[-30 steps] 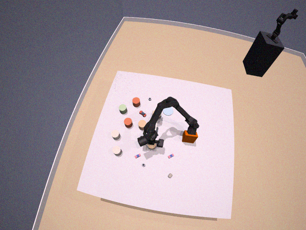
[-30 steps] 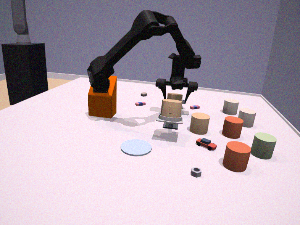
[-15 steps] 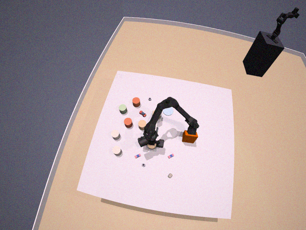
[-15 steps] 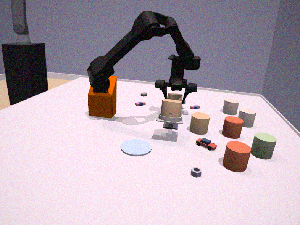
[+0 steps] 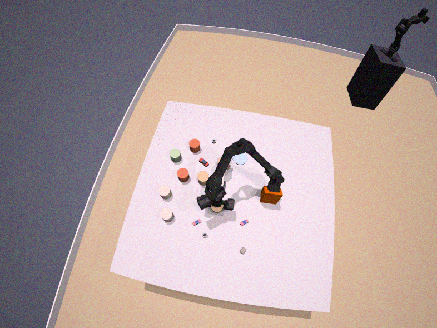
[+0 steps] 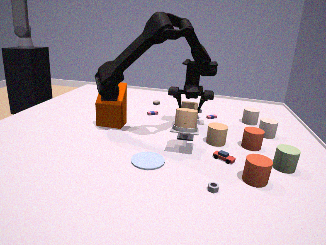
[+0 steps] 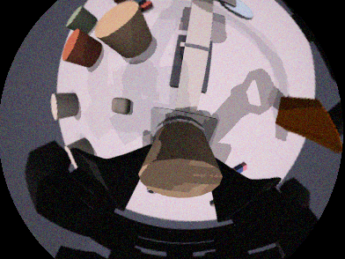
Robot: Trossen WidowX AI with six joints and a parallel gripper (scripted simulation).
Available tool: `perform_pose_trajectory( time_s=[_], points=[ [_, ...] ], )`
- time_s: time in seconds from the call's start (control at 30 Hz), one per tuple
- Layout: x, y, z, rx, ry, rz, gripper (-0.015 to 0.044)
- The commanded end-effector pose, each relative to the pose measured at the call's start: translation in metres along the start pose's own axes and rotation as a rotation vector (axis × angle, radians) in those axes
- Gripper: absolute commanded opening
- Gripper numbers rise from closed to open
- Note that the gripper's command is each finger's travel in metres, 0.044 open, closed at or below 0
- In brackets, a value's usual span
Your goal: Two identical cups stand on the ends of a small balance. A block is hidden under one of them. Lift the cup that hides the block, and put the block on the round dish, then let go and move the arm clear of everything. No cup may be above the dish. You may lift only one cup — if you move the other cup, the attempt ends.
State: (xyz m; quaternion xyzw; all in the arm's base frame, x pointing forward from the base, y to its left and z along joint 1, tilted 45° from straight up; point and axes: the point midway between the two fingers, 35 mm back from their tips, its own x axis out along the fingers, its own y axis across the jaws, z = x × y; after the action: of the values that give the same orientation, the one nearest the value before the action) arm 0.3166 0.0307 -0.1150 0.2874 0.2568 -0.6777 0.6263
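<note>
My gripper (image 6: 190,107) (image 7: 179,152) is shut on the tan cup at the balance's far end. This cup (image 6: 189,105) (image 7: 180,178) stands upright on its pan, with a finger on each side. The other tan cup (image 6: 186,117) stands on the near pan (image 6: 185,128); the arm partly covers it in the top view. The balance beam (image 7: 198,66) runs between them in the wrist view. The pale blue round dish (image 5: 240,159) (image 6: 147,160) lies on the table near the second cup, with nothing on it. No block shows; the cups hide what is beneath them.
A loose tan cylinder (image 5: 203,177) (image 6: 217,134) stands beside the balance. Red cylinders (image 6: 256,170), a green one (image 6: 286,158) and pale ones (image 6: 250,116) stand farther out. A toy car (image 6: 224,156), a nut (image 6: 213,187), pink-blue bars (image 5: 243,222) and a stone (image 5: 242,250) lie around.
</note>
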Motion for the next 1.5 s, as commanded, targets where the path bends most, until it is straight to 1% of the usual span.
perform_pose_trajectory(
  time_s=[0.0, 0.03, 1.47],
  points=[
    [-0.007, 0.002, -0.002, 0.002, 0.004, 0.006, 0.0018],
    [-0.008, 0.003, -0.002, 0.002, 0.004, 0.006, 0.0000],
    [-0.061, 0.007, -0.005, 0.001, 0.011, 0.006, 0.0000]
  ],
)
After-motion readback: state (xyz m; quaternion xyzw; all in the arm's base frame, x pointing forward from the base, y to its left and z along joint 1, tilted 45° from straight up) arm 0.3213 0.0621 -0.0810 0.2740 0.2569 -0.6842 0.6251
